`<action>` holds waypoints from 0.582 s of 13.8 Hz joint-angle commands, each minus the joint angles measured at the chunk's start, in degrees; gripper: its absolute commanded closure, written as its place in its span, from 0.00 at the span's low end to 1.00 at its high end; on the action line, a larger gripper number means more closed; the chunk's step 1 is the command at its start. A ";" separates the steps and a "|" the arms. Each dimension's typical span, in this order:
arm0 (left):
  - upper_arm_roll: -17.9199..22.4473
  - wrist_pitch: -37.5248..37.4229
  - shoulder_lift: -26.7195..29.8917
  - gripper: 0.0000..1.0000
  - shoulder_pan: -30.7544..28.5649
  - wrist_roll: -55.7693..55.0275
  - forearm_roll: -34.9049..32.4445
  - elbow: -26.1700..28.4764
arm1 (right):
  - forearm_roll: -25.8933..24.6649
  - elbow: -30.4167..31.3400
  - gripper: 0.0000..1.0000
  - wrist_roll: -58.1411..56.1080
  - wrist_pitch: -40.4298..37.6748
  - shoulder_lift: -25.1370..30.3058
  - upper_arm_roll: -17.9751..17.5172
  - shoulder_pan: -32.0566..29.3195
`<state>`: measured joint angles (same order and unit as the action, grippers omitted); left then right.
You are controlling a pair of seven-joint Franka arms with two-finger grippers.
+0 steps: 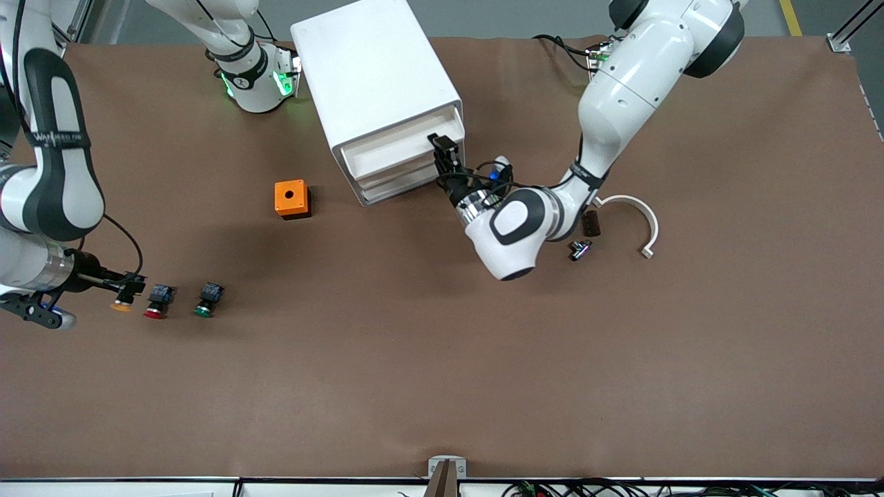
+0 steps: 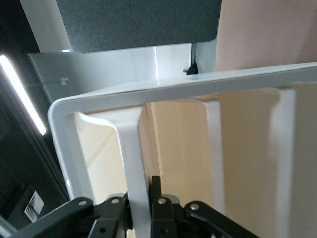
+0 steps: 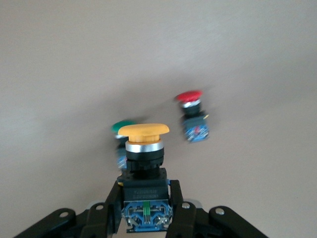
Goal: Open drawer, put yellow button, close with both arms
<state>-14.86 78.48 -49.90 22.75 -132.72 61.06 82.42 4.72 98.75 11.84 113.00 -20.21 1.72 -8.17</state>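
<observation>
At the cabinet (image 1: 376,90), the left pincer (image 1: 442,153) pinches the drawer (image 1: 397,152) lip narrowly and may slip, while the right pincer (image 3: 147,208), clamped on the yellow button (image 3: 144,148), could drop it.

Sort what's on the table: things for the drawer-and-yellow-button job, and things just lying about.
For the job:
top drawer, gripped by the left hand
yellow button, held in the right hand

Lying about:
red button
green button
orange box
white curved piece

The right gripper (image 3: 147,203) clamps the yellow button (image 3: 144,148) by its dark body, cap sideways. A green-capped button (image 3: 123,128) and a red-capped button (image 3: 192,115) lie on the brown table (image 3: 74,59).
</observation>
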 commanded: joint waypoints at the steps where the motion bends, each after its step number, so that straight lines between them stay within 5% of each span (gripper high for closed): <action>1: 1.24 4.48 -0.81 0.88 -2.44 2.02 0.64 -1.29 | 2.23 1.62 1.00 9.04 -5.05 7.19 0.39 4.19; 8: 1.24 5.72 -1.25 0.84 -6.39 2.82 0.73 -2.97 | 2.23 0.04 1.00 45.06 -9.90 14.85 0.31 25.53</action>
<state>-14.25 82.74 -49.92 16.85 -131.29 61.75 80.52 6.28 98.69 48.34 103.74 -6.74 1.24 11.89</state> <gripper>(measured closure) 0.837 0.590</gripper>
